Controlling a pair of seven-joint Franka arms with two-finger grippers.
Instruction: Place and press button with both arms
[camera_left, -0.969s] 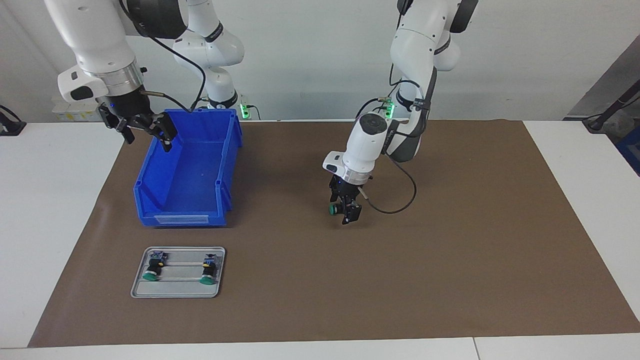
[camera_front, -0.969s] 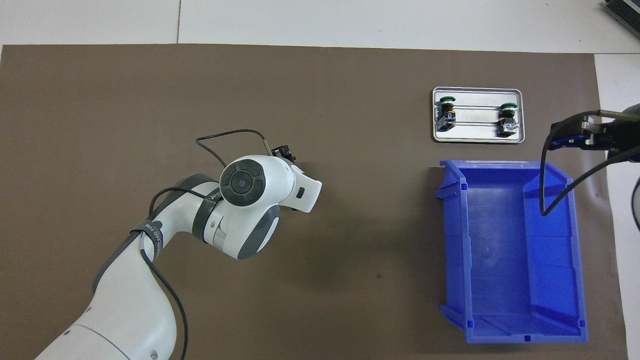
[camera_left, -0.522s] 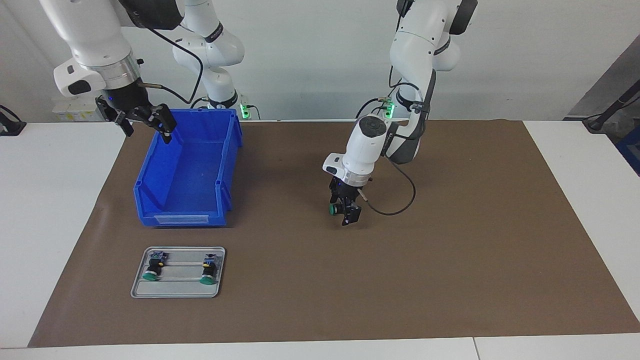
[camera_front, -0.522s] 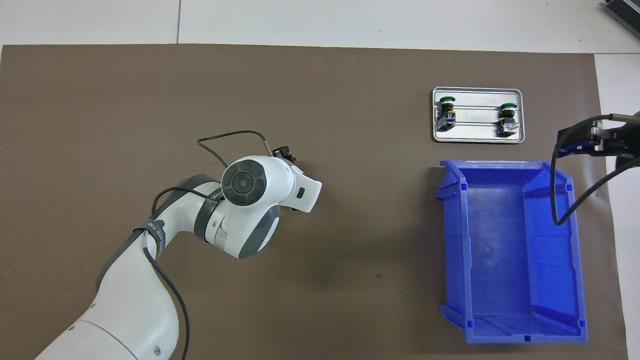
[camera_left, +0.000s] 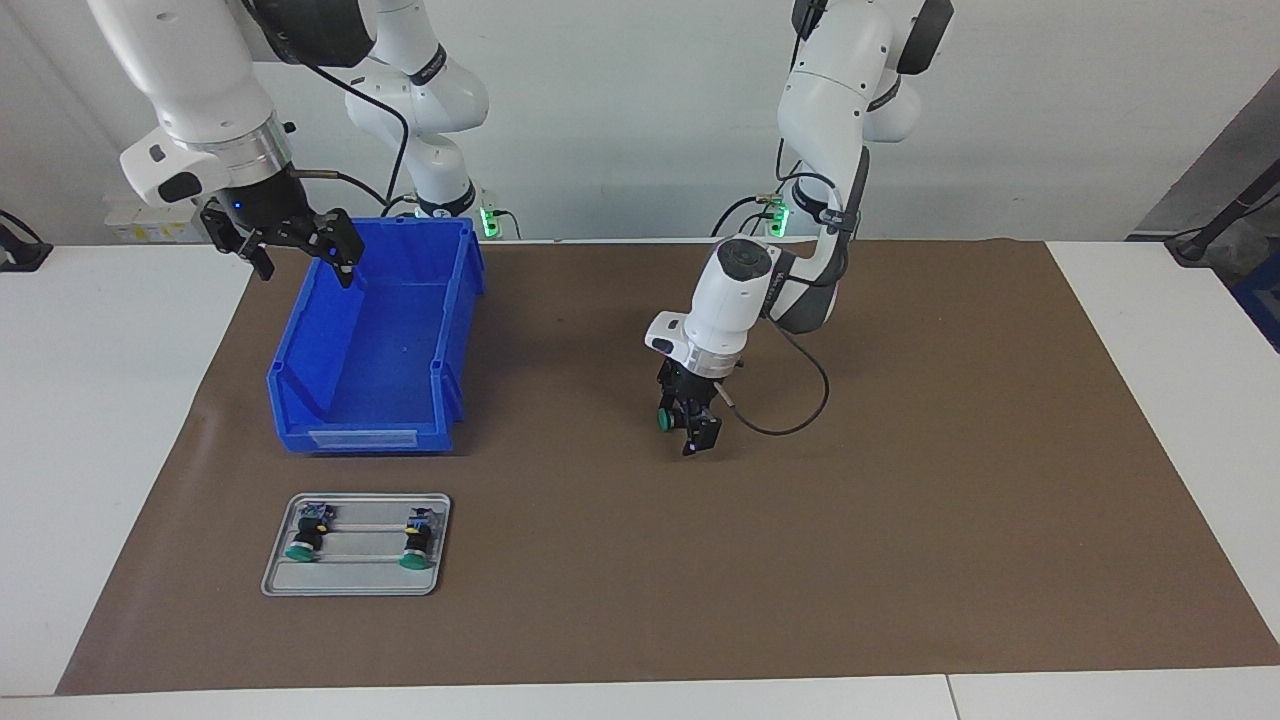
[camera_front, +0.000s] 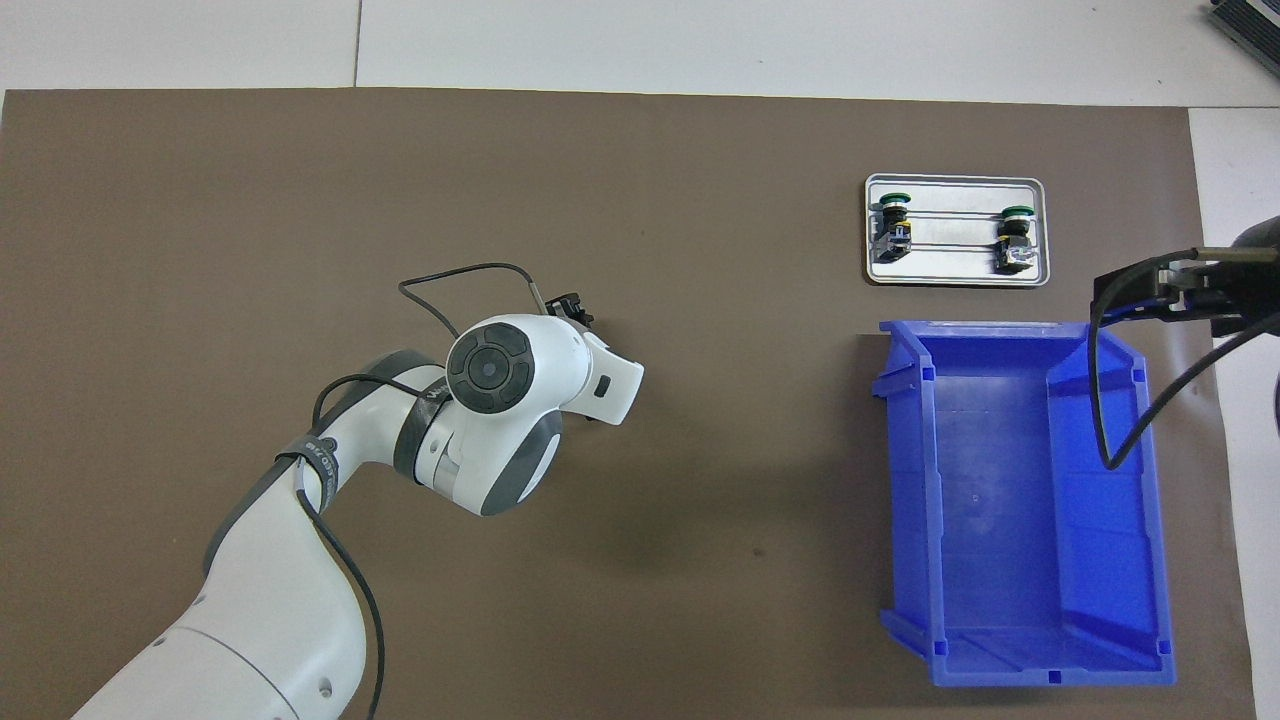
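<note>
My left gripper (camera_left: 688, 425) is open at a button (camera_left: 662, 421) with a green cap, low over the middle of the brown mat (camera_left: 900, 500). I cannot tell if it touches the mat. In the overhead view my wrist hides the button, and only a bit of the left gripper (camera_front: 570, 306) shows. My right gripper (camera_left: 300, 250) is open and empty. It hangs over the blue bin's rim at the right arm's end, and it also shows in the overhead view (camera_front: 1140, 290). Two more green-capped buttons (camera_left: 303, 537) (camera_left: 415, 545) lie on a metal tray (camera_left: 355, 586).
The blue bin (camera_left: 365, 435) stands open and empty toward the right arm's end, and it also shows in the overhead view (camera_front: 905, 480). The tray (camera_front: 955, 280) with its buttons (camera_front: 893, 222) (camera_front: 1014, 235) lies farther from the robots than the bin. A cable loops from the left wrist.
My right gripper has shifted slightly over the bin's rim, still open. My left gripper at the button has barely moved.
</note>
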